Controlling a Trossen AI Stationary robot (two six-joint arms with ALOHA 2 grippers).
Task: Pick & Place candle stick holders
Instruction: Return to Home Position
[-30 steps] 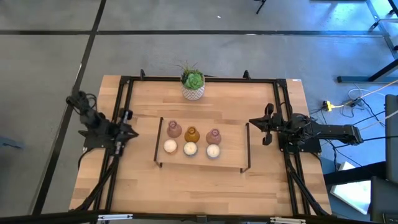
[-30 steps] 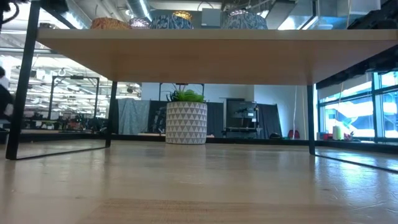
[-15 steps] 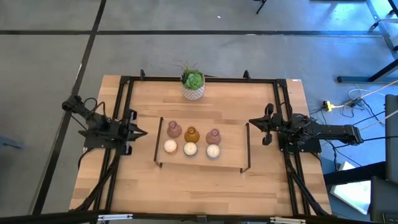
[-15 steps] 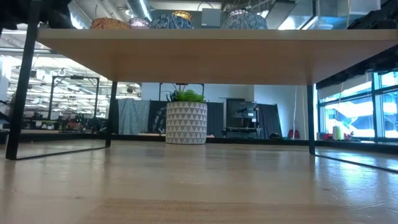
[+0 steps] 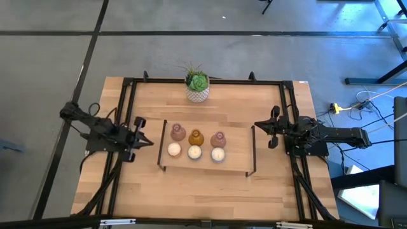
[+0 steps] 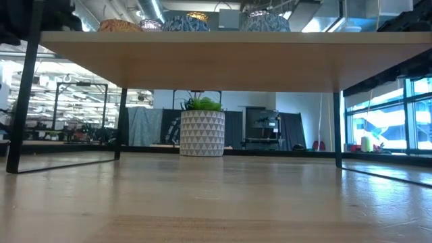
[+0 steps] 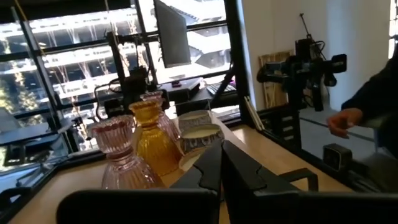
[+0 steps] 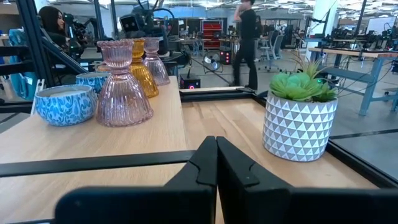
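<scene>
Meanwhile, six candle stick holders are being displayed in two rows on a raised wooden shelf, with both arms being held off to its sides.

Seen from above, a pink holder, an amber holder and a second pink holder are being shown in the back row, and three low cream-topped holders, the left one orange-brown and the other two blue-patterned on their sides, are being shown just in front. The left gripper is being held just beside the shelf's left end, fingers pressed together on nothing. The right gripper is being held just beside the right end, likewise closed and empty. A white pot with a green plant is being shown well apart, near the far edge of the table.
</scene>
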